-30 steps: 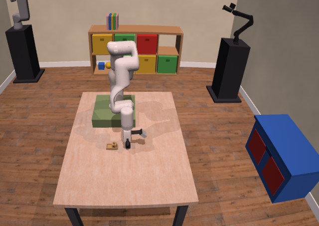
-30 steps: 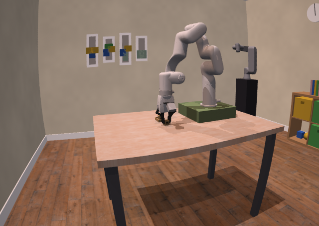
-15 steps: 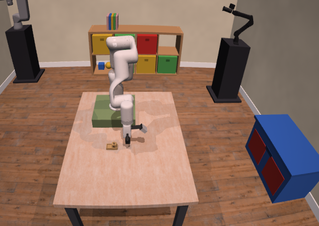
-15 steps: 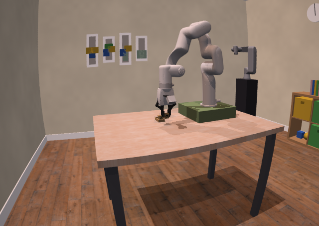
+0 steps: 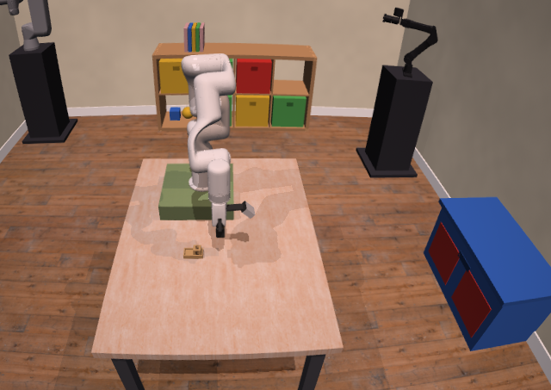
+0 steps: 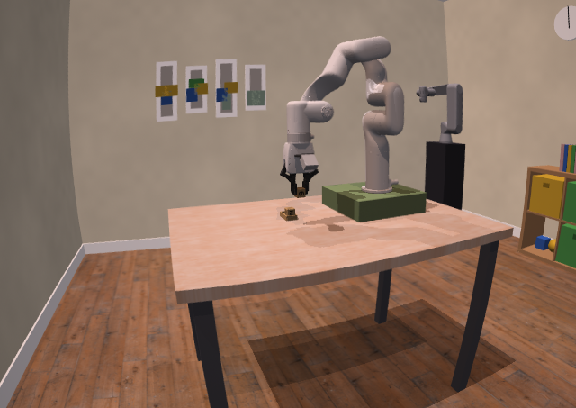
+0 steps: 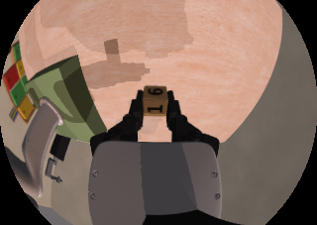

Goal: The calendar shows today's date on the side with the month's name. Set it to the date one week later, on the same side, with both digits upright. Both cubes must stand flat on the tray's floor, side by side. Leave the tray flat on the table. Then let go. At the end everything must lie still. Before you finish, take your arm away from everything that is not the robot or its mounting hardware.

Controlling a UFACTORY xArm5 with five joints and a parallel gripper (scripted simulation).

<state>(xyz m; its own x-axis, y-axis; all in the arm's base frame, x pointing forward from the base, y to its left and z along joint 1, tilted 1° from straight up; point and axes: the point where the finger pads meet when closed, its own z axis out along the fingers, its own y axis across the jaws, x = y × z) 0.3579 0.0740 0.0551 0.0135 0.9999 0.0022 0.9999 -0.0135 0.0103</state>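
My gripper [image 5: 219,233] [image 6: 300,192] [image 7: 155,98] is shut on a small wooden digit cube [image 6: 301,192] [image 7: 157,100] and holds it a little above the table. In the wrist view one face of the cube shows a 1 and the adjoining face a 6 or 9. The cube is hidden behind the fingers in the top view. The wooden calendar tray [image 5: 190,254] [image 6: 283,216] lies flat on the table to the left of my gripper in the top view. The other cube [image 5: 197,248] [image 6: 290,211] stands in the tray at its right end. The tray is out of the wrist view.
The green base block [image 5: 176,196] [image 6: 372,204] [image 7: 73,96] of the arm stands just behind my gripper. The wooden table [image 5: 213,306] [image 6: 260,259] stretches wide toward the front. A shelf with coloured bins [image 5: 253,88] stands at the back wall.
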